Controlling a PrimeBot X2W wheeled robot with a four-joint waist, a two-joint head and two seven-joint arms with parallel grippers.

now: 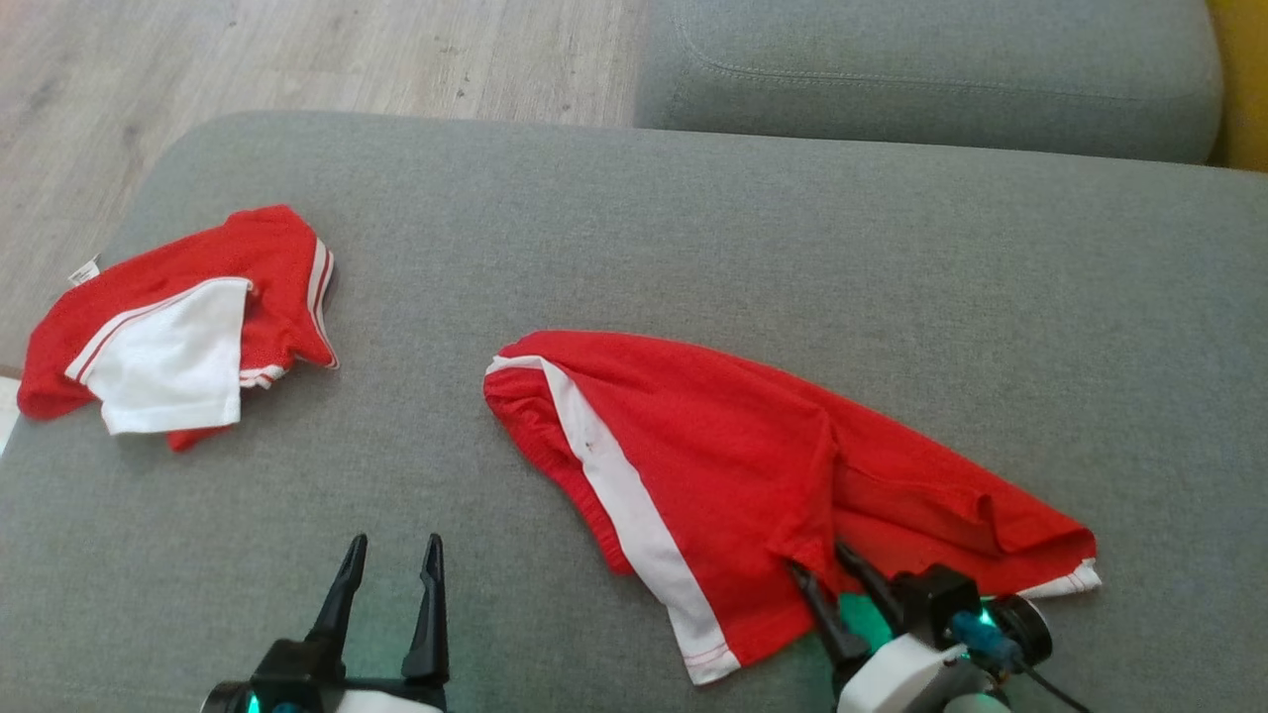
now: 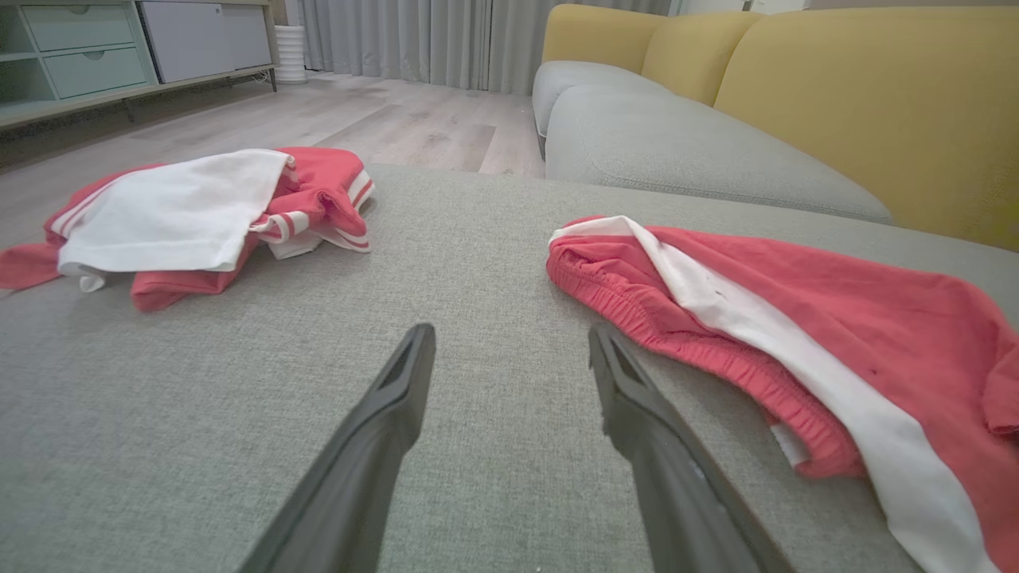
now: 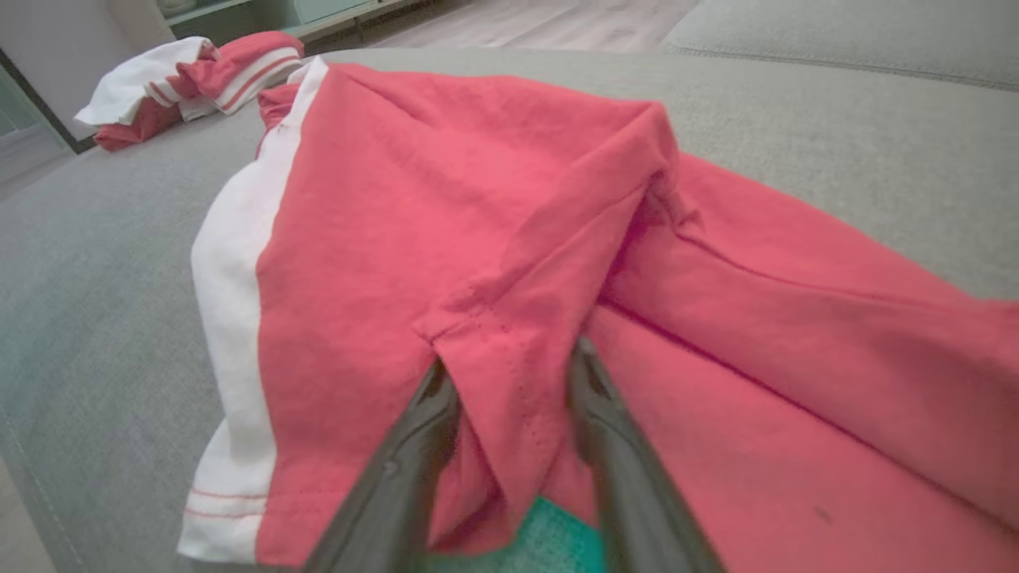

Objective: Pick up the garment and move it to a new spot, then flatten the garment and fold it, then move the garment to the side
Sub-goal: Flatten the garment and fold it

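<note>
Red garment (image 1: 713, 456) (image 2: 876, 318) (image 3: 478, 199): shorts-like piece lying spread and rumpled on the grey cushion (image 1: 693, 218), directly ahead of the right claw (image 1: 817, 557) (image 3: 509, 358) and off to the right of the left claw (image 1: 394, 540) (image 2: 511, 329).
Right claw state: at the garment's near hem, with its two dark fingers standing apart. A raised fold of red hem sits between them and drapes over their tips. The cloth looks straddled, not pinched flat.
Left claw state: fingers spread wide with nothing between them, low over the grey cushion, apart from both pieces of clothing.
White stripe (image 1: 614, 465) (image 3: 231, 278): runs down the garment's side, to the left of the right claw, from the far waistband to the near hem corner.
Waistband (image 2: 677, 334): gathered red edge just to the right of the left claw's right finger, seen from the left wrist.
Second garment (image 1: 178, 337) (image 2: 175, 207) (image 3: 183, 79): red-and-white bundle with a white panel on top, ahead and to the left of the left claw, well apart from the right claw, near the cushion's edge.
Wooden floor (image 1: 297, 50): beyond the cushion, far ahead of the left claw.
Yellow backrest (image 2: 876, 103): far ahead and right of the left claw, behind another grey seat.
</note>
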